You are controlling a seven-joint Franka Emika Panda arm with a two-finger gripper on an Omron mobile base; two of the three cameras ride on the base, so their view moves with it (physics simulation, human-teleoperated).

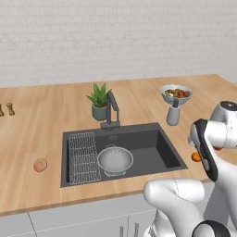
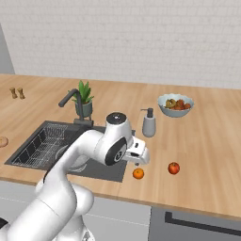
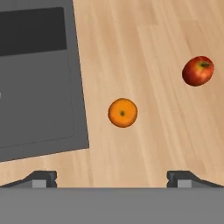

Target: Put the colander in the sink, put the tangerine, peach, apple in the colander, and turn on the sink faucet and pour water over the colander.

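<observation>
Three fruits lie on your wooden counter (image 2: 212, 155): the small bright orange tangerine (image 3: 122, 112) just beside the dark grey sink (image 1: 152, 150), the deep red glossy apple (image 3: 197, 71) near it, and the pale pink-orange peach (image 1: 40, 165) on the other side of the basin. Your two-finger gripper (image 3: 112, 178) hangs above the tangerine, fingers spread wide, holding nothing. The whitish perforated colander (image 1: 115, 159) sits inside the sink beside the wire rack (image 1: 84, 157).

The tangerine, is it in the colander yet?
No, the tangerine lies on the counter beside the sink; the colander holds no fruit.
</observation>
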